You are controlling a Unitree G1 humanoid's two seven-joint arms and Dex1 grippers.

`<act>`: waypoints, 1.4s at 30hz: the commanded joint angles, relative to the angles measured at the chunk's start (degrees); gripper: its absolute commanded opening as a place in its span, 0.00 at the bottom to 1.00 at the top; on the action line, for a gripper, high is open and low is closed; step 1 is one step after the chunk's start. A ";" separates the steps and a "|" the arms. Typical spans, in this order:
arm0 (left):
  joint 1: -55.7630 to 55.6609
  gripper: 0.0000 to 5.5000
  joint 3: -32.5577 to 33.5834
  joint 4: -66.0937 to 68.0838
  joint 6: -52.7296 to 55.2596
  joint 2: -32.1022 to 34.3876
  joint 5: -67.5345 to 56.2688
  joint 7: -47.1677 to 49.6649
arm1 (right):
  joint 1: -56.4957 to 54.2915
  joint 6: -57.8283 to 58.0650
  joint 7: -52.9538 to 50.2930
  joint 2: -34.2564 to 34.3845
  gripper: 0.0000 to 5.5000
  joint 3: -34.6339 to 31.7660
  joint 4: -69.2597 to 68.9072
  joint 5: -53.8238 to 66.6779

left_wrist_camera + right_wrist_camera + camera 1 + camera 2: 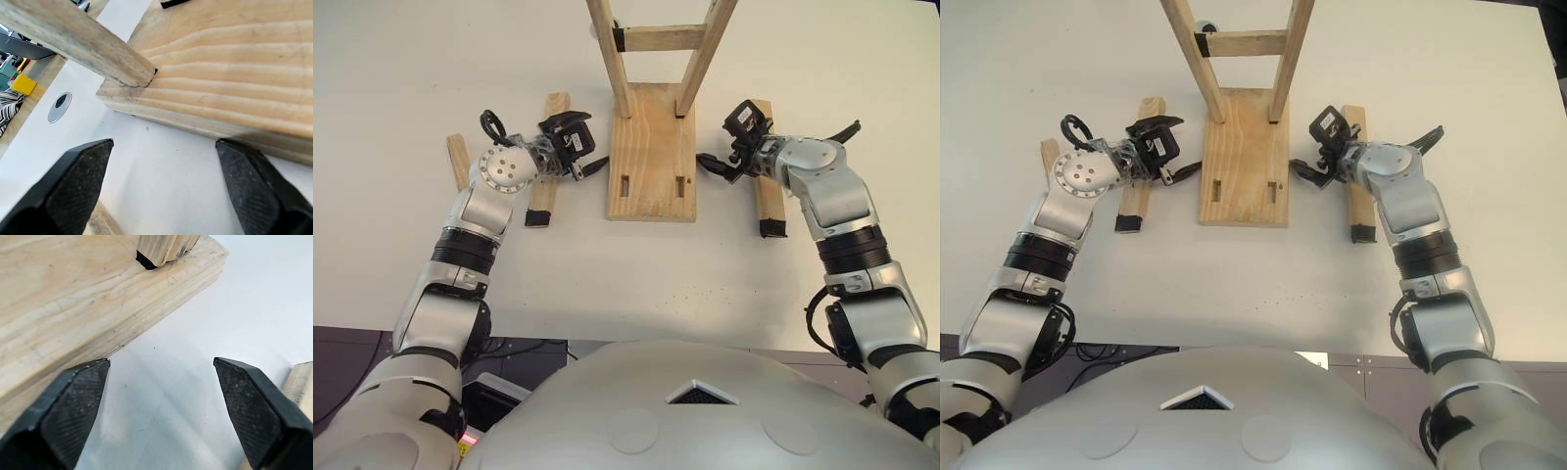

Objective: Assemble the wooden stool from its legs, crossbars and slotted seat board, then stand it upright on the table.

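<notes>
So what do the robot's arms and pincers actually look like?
The left arm and right arm are silver-grey shells with black joint bands and black cables near the wrists. The left pincer and right pincer are black, with two wedge-shaped, finely ribbed fingers.

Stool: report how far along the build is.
Done: two legs joined by a crossbar stand in the board's far slots. In hand: nothing; left hand and right hand sit open beside the board. To do: near slots empty, loose pieces on the table, stool not upright.
</notes>
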 commanded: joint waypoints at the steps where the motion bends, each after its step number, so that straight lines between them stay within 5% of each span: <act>1: 6.31 0.70 7.13 -11.25 4.55 1.77 -7.29 -0.99 | -0.73 1.08 1.13 -0.39 0.71 -3.29 -5.65 2.20; 6: 16.53 0.70 33.13 -26.01 23.19 0.62 -30.12 7.14 | 2.36 4.82 -0.22 -2.55 0.71 -8.88 -13.64 3.75; 11: 25.76 0.70 40.29 -24.82 27.01 0.52 -30.30 12.36 | 6.35 6.32 -0.84 -3.16 0.71 -10.32 -16.82 3.79; 20: 33.24 0.70 40.15 -30.34 39.55 -9.47 -29.69 26.88 | 7.10 7.22 -0.02 -3.87 0.71 -9.94 -17.86 3.79; 38: 33.70 0.23 38.46 -32.11 45.83 -12.71 -29.98 30.38 | 7.14 7.46 0.11 -3.45 0.71 -11.38 -18.97 6.04; 42: 31.48 0.23 38.58 -34.23 38.78 -12.52 -29.41 29.08 | 8.12 11.85 6.38 -2.29 0.71 -17.63 -26.15 18.57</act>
